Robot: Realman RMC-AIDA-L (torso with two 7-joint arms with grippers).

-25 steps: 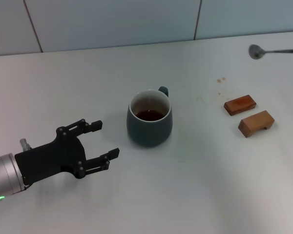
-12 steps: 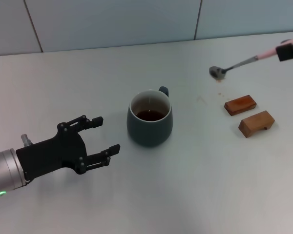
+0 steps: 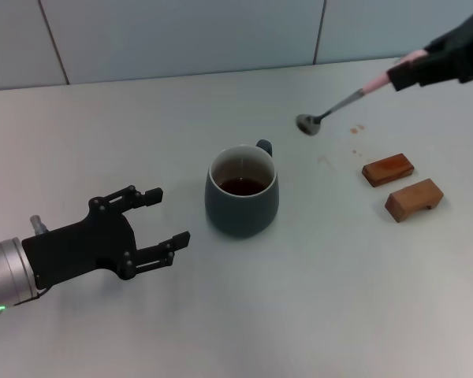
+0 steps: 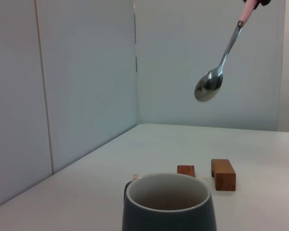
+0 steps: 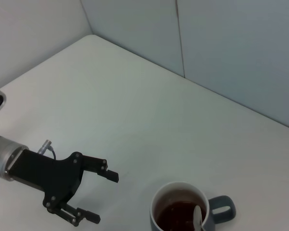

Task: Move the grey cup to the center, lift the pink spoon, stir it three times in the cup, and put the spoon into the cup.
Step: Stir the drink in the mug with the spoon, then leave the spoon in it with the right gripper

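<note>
The grey cup (image 3: 241,191) stands near the middle of the table (image 3: 315,315), upright, its loop handle turned toward the far edge and dark liquid low inside its pale wall. Up toward the far right corner, the right gripper (image 3: 445,59) is clamped on the pink end of the pink spoon (image 3: 348,100), which hangs in the air with its metal bowl tipped down and pointing at the cup; from the left wrist view the bowl floats well above the rim and is not yet over it. The left gripper (image 3: 164,224) rests low near the left edge, a little off from the cup, its fingers spread apart and holding nothing.

The spoon looks light and stiff, and its slim handle is probably slick, so a grip at the very tip gives reach but may let it swivel if the bowl knocks the cup wall. I'd judge the hold sound enough for gentle stirring. The cup looks heavy for its size, hard and breakable, and the liquid can slosh. If it needed moving, the round body or the handle would be the places to take it, kept level.

Counting: one cup, one spoon, and two small brown wooden blocks (image 3: 387,169) lying side by side toward the right edge, apart from the cup. A few small brown specks mark the table just beyond them.
</note>
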